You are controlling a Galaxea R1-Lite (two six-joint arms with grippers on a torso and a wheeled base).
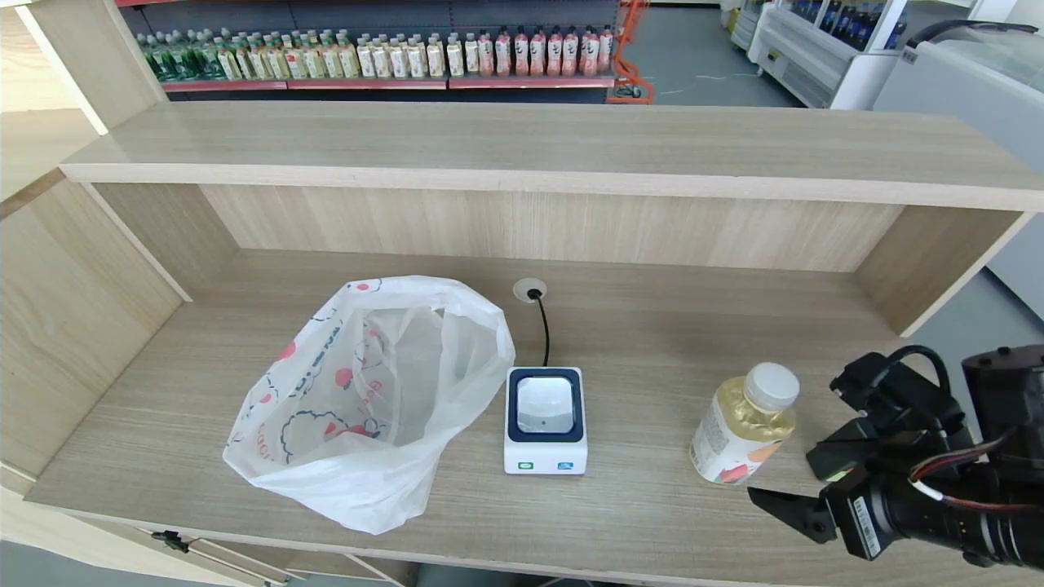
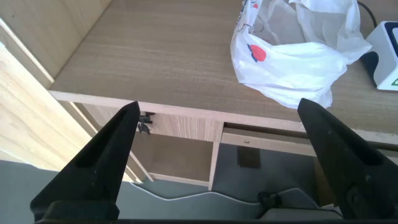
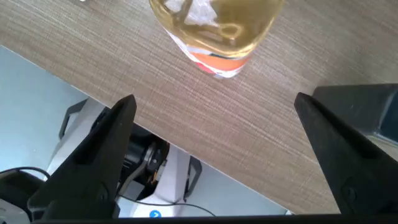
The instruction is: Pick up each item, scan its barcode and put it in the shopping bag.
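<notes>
Clear round bottle (image 1: 740, 430), four o'clock, beside splayed right gripper (image 1: 783, 477). Crinkled plastic shopping bag (image 1: 367, 408), eight o'clock; left gripper (image 2: 217, 106) splayed.

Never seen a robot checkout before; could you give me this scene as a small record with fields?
container: white plastic shopping bag with red print, open, left on pale wooden counter
reader: white box scanner, dark-blue top, middle
item: clear plastic bottle of yellow drink, white cap, upright, right
right hand: open, near bottle, not touching
left hand: open, off counter's front edge
</notes>
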